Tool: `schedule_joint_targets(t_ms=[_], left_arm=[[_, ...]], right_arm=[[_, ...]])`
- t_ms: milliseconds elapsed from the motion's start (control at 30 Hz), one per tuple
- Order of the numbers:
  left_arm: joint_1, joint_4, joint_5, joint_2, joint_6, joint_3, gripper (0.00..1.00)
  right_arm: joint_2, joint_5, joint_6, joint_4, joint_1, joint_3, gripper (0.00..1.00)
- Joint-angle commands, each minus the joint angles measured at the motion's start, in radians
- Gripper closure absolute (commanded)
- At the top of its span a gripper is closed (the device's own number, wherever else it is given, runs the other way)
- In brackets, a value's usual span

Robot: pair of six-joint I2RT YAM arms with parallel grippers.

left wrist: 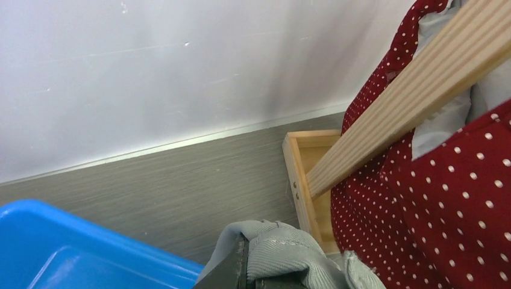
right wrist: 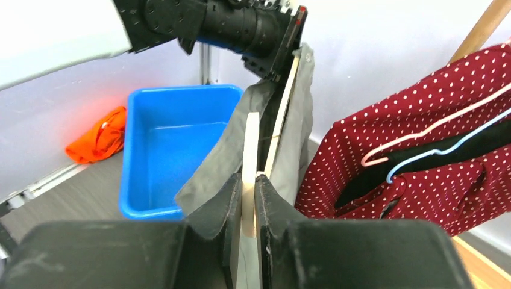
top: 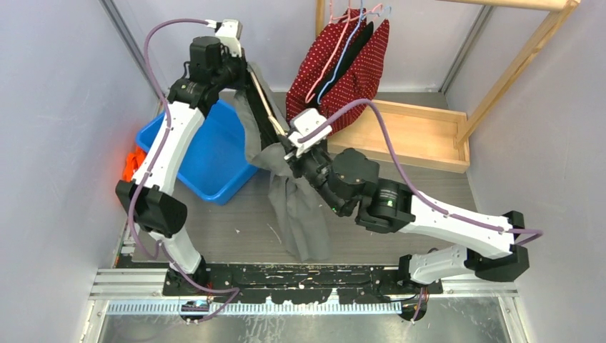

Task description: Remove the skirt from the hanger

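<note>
Hanging between the two arms, the grey skirt (top: 304,214) is off the table at the middle of the top view. It is draped over a slim pale wooden hanger (top: 268,107). The hanger's long axis is a slanted line in that view, its far end towards 11 o'clock and its near end towards 5 o'clock. From the near end the cloth falls in a long fold towards 6 o'clock, its lower part over the grey table surface.

The left gripper (top: 246,71) is pressed together at the 11 o'clock end. The skirt's waistband bunches over its fingers (left wrist: 235,274) in the left wrist view. Whether wood or cloth lies between them cannot be told.

The right gripper (top: 289,146) sits at the 5 o'clock end. In its own wrist view the two dark fingers (right wrist: 274,205) pinch the pale wooden bar of the hanger edge-on, with the bar rising straight out from between them towards the left arm.

A blue bin (top: 207,153) stands at 9 o'clock of the skirt, just beside the draped cloth. An orange cloth (top: 131,163) lies beyond the bin at 9 o'clock, against the wall. At 1 o'clock a red polka-dot garment (top: 350,64) hangs on thin wire hangers from a wooden rack (top: 514,64). The rack's tray base (top: 407,136) lies at 3 o'clock.
</note>
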Motion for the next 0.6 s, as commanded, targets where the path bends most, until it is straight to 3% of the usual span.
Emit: schedule_joint_targets(t_ms=[0,233,367,567], left_arm=[[0.007,0.010,-0.003,0.068,0.026,0.142,1.00],[0.006,-0.026,0.008,0.169,0.044,0.260,1.00],[0.007,-0.075,0.049,0.208,0.032,0.319,1.00],[0.006,0.039,0.085,0.070,-0.006,0.027,1.00]], right_arm=[[-0.029,-0.096,0.132,-0.132,0.012,-0.009,0.99],[-0.047,-0.162,0.179,-0.195,0.013,-0.009,0.99],[-0.060,-0.090,0.142,-0.096,0.012,-0.055,0.99],[-0.044,0.093,-0.059,0.225,0.012,-0.098,0.99]])
